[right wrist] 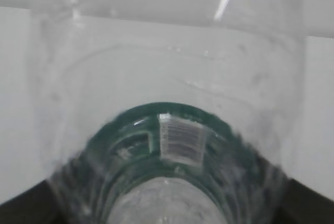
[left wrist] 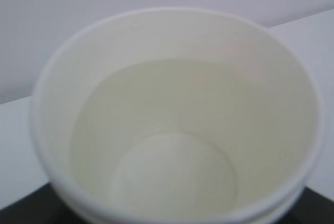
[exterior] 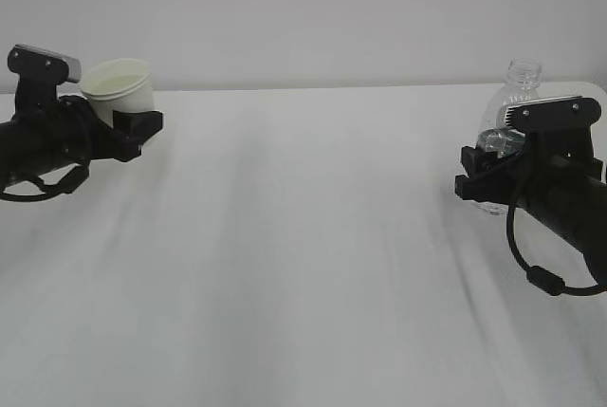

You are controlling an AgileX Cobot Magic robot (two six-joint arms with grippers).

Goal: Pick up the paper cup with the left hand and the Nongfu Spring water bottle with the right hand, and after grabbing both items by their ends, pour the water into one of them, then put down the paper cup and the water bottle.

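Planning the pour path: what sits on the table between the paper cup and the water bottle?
Nothing. In the exterior view the white table is bare between the paper cup and the water bottle.

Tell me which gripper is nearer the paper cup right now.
Left. The left gripper is right at the paper cup, jaws around its lower part at the table's left end. The right gripper is far across the table, at the water bottle.
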